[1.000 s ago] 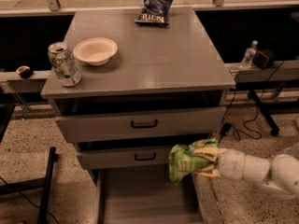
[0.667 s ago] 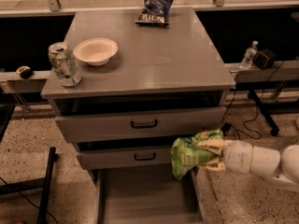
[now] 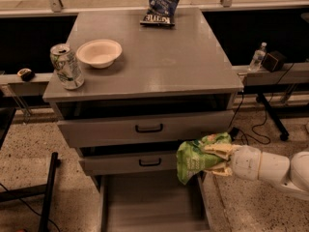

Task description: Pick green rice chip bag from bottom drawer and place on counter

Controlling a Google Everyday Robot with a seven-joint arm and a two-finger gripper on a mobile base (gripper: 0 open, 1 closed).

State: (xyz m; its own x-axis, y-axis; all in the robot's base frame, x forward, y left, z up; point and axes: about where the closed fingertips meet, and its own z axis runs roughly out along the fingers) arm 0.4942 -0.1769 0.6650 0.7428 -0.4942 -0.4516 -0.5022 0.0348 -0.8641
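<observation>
**Transfer step: bag lifted out, counter not yet reached**

At the lower right of the frame, the gripper held its jaws clamped on the green rice chip bag. The bag hung above the open bottom drawer, level with the middle drawer. The next move apparently called for rising past both protruding drawer fronts and the front lip of the counter. Open room lay at centre and right; the white bowl, soda can and dark blue chip bag occupied the left and far edges.
</observation>
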